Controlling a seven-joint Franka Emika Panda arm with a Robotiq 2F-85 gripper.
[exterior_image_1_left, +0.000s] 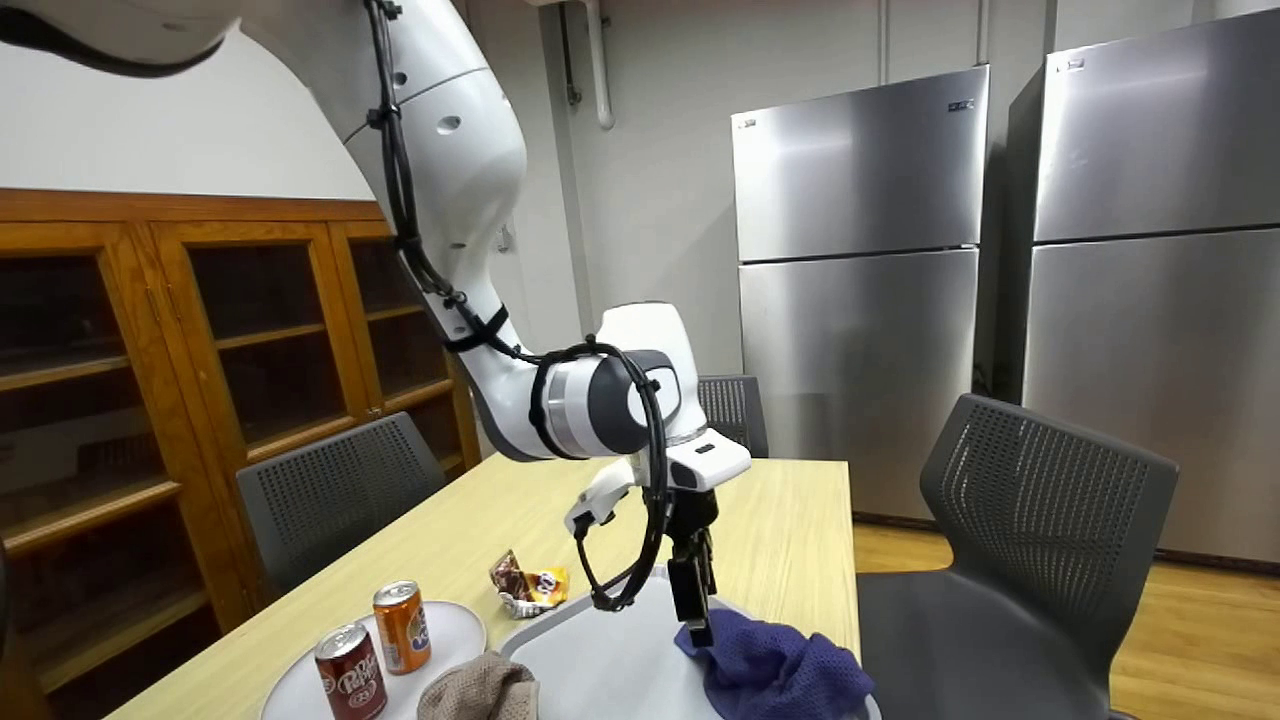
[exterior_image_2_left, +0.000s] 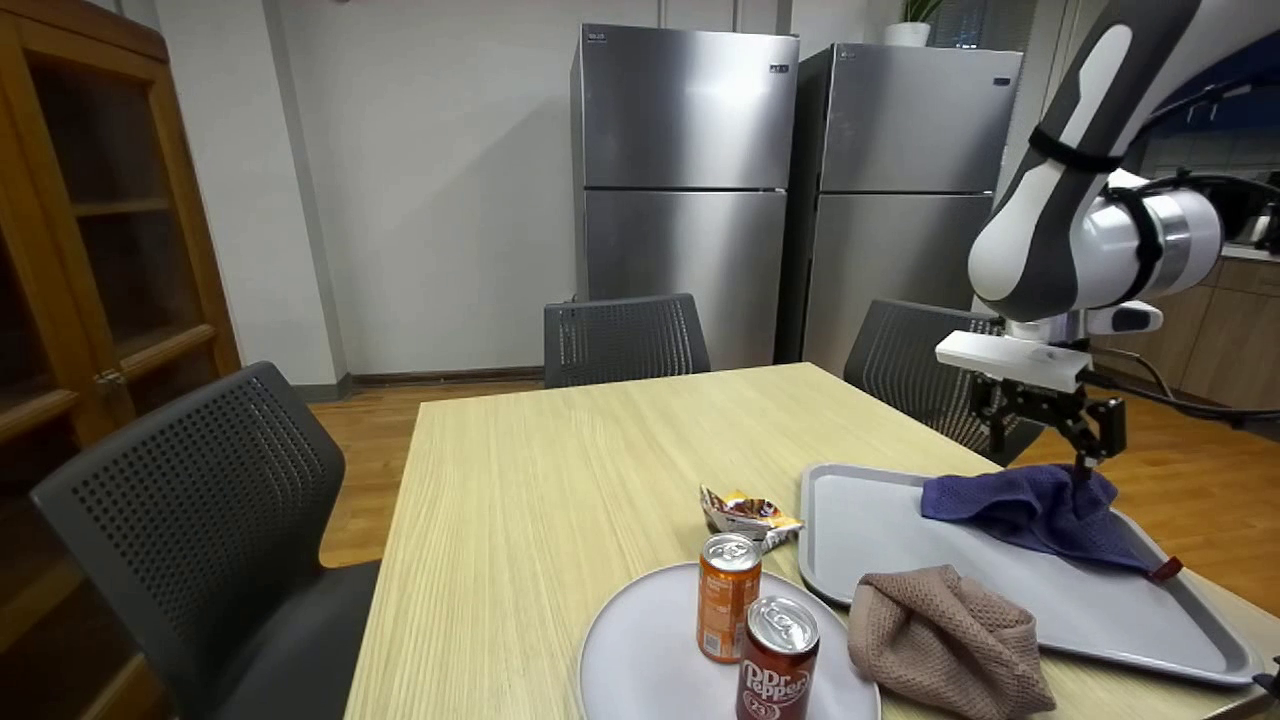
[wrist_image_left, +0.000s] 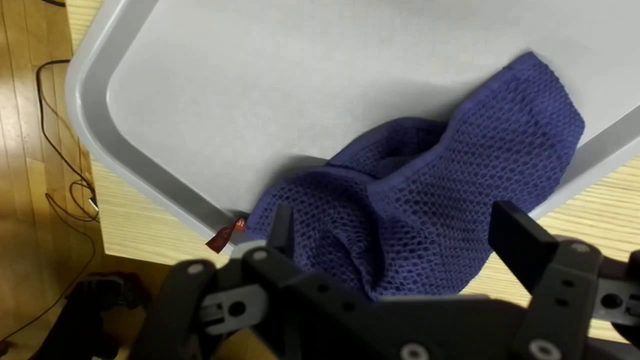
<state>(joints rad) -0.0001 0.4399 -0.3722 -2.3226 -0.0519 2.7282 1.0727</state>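
Observation:
My gripper (wrist_image_left: 395, 232) is open and empty, with its two black fingers wide apart over a crumpled purple-blue mesh cloth (wrist_image_left: 440, 200). The cloth lies across one long edge of a grey tray (wrist_image_left: 200, 100), and a small red tag (wrist_image_left: 225, 235) sticks out at its corner. In both exterior views the gripper (exterior_image_1_left: 697, 610) points down at the cloth (exterior_image_1_left: 780, 665). One fingertip overlaps the cloth (exterior_image_2_left: 1060, 515) in an exterior view; whether it touches it I cannot tell. The fingers partly hide the cloth's near side in the wrist view.
A brown cloth (exterior_image_2_left: 945, 640) lies beside the tray, against a round plate (exterior_image_2_left: 640, 640) with an orange can (exterior_image_2_left: 728, 600) and a Dr Pepper can (exterior_image_2_left: 777, 665). A crumpled snack wrapper (exterior_image_2_left: 750, 515) lies near the tray. Chairs (exterior_image_1_left: 1020, 520) stand around the wooden table (exterior_image_2_left: 560, 480).

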